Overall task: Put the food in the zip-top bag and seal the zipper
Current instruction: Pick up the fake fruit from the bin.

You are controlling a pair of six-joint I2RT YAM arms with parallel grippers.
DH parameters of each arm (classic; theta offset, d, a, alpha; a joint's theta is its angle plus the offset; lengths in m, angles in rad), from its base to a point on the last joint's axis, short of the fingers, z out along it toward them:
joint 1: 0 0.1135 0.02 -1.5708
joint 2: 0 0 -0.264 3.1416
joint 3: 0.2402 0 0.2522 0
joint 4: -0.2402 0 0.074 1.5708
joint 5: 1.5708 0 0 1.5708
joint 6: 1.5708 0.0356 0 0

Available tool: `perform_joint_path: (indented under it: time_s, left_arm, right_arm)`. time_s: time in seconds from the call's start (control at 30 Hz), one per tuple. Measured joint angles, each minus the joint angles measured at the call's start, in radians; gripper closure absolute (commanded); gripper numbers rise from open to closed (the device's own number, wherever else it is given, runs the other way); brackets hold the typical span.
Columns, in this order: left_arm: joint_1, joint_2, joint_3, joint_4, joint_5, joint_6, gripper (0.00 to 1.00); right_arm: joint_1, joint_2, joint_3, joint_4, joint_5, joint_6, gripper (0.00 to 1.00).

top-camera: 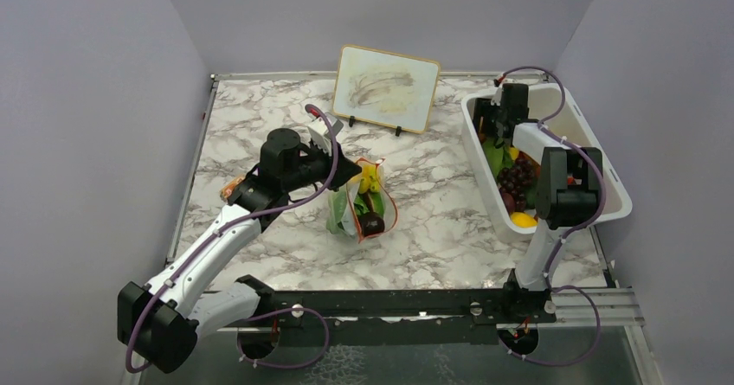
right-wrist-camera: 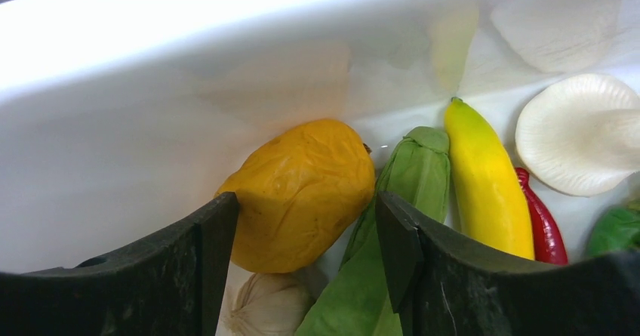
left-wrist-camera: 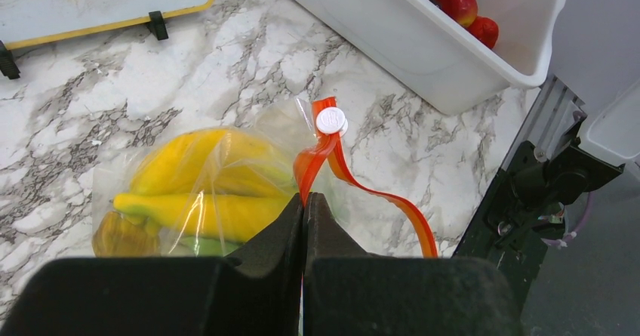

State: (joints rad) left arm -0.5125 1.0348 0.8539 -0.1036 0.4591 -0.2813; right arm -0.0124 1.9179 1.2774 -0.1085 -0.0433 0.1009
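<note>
My left gripper (left-wrist-camera: 304,200) is clamped shut on the zipper strip (left-wrist-camera: 355,181), holding up the bag (top-camera: 363,202) at the middle of the table (top-camera: 450,229), with bananas (left-wrist-camera: 204,166) inside. My right gripper (right-wrist-camera: 306,211) is down in the tub (right-wrist-camera: 151,87), jaws apart astride an orange fruit (right-wrist-camera: 294,170), nothing gripped yet. I'd centre on it, clear of the green leaf (right-wrist-camera: 411,174) beside it, then close gently.

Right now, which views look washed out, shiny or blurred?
Right wrist: the tub wall is washed out to plain white, with little detail. Left wrist: white shine on the bag over the bananas. Top: even light, sharp, soft shadows.
</note>
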Motion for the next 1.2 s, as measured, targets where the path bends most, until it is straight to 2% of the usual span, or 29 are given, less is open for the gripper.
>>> perform_joint_path:
  time_s: [0.2,0.53,0.8,1.2]
  left_arm:
    - [0.000,0.000,0.006,-0.002,-0.002,-0.005,1.00]
    - [0.000,0.000,0.006,-0.002,-0.003,-0.028,1.00]
    - [0.000,0.000,0.006,-0.001,-0.004,-0.037,1.00]
    - [0.000,0.000,0.019,0.007,-0.005,-0.043,1.00]
  right_arm:
    - [-0.005,0.000,-0.013,0.013,-0.010,0.029,0.27]
    - [-0.004,0.001,-0.031,0.050,-0.026,0.042,0.48]
    - [-0.004,-0.048,-0.106,0.108,-0.023,0.043,0.55]
    - [-0.002,-0.114,-0.133,0.076,0.023,0.043,0.61]
